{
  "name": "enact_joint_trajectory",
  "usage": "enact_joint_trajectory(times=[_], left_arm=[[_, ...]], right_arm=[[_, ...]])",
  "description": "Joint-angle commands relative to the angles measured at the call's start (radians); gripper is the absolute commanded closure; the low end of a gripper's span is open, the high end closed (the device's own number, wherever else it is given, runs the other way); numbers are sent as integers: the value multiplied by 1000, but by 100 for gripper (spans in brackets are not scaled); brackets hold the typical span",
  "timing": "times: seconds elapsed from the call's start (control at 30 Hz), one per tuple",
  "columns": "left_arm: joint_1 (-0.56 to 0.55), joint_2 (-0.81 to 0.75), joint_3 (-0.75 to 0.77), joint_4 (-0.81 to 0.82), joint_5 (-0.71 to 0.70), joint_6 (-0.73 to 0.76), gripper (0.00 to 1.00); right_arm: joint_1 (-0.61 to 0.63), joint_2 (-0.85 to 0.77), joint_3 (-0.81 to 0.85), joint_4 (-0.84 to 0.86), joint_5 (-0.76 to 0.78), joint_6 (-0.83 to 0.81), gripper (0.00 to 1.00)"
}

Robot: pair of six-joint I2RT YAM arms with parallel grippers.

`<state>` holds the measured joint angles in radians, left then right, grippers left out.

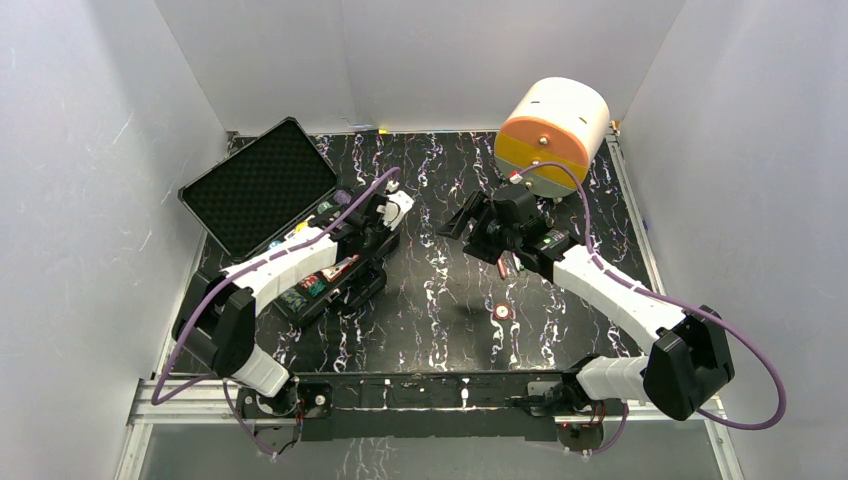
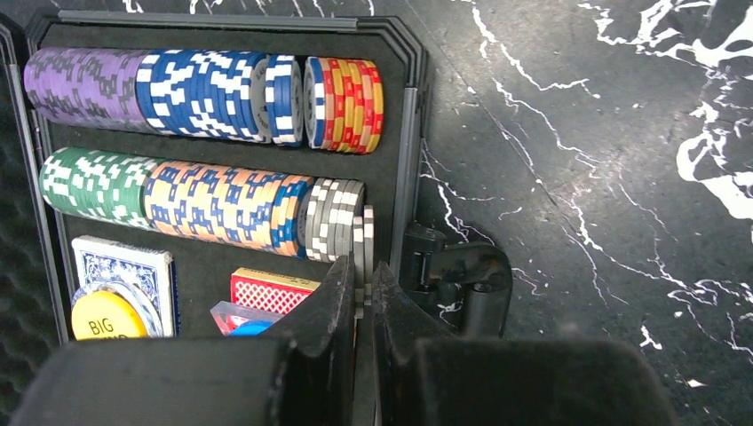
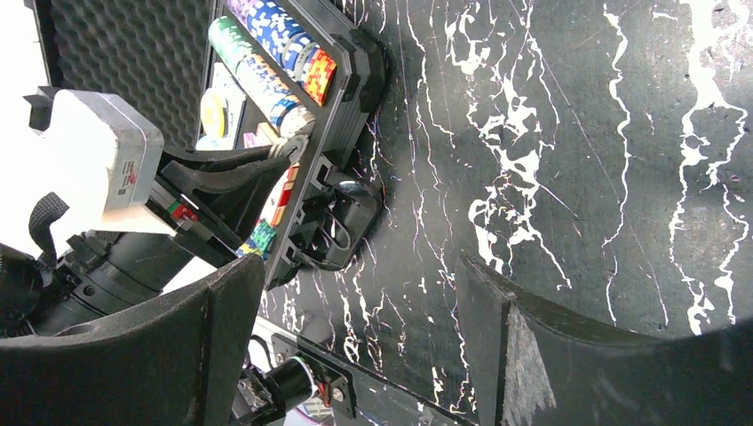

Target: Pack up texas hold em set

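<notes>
The black case [image 1: 330, 290] lies open at the left, its foam-lined lid [image 1: 260, 185] tipped back. In the left wrist view the case [image 2: 404, 133] holds two rows of chips: purple, blue and red-yellow [image 2: 204, 89] above, green, orange-blue and grey [image 2: 213, 204] below. A red-backed deck [image 2: 271, 291], a blue-backed deck [image 2: 124, 266] and a yellow "BIG" button [image 2: 105, 318] lie below them. My left gripper [image 2: 364, 266] is shut on two grey-and-white chips [image 2: 364, 240] standing at the right end of the lower row. My right gripper [image 3: 360, 266] is open and empty above the table. A red-and-white chip [image 1: 502, 312] lies loose on the table.
The big orange-and-white cylinder [image 1: 552, 135] stands at the back right, just behind my right gripper [image 1: 462, 215]. The case's handle [image 2: 462, 275] sticks out on the near side of my left gripper [image 1: 372, 232]. White walls close in three sides.
</notes>
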<state>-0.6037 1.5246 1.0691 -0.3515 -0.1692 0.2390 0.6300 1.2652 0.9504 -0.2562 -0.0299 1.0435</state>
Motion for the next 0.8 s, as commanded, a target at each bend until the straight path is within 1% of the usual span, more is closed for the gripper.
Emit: enact_joint_trajectory(times=[0.0, 0.13, 0.27, 0.3, 0.4, 0.47, 0.5, 0.77], left_arm=[[9, 9, 37, 7, -78, -20, 100], [11, 23, 34, 15, -121, -25, 100], [11, 26, 31, 19, -111, -25, 100], [11, 27, 29, 18, -106, -23, 97], [11, 30, 31, 8, -101, -22, 77], [12, 27, 37, 4, -101, -25, 70], [10, 23, 43, 3, -99, -27, 68], [18, -8, 66, -6, -60, -57, 69]], right_arm=[[-3, -6, -13, 17, -2, -3, 14], [-3, -7, -16, 17, -2, 0, 14], [-3, -7, -19, 15, -5, 1, 14], [-3, -7, -19, 14, -5, 2, 14], [-3, -7, -19, 15, -7, 4, 14], [-3, -7, -19, 17, -8, 4, 14], [-3, -7, -19, 17, -7, 3, 14], [-3, 7, -16, 18, -25, -1, 15]])
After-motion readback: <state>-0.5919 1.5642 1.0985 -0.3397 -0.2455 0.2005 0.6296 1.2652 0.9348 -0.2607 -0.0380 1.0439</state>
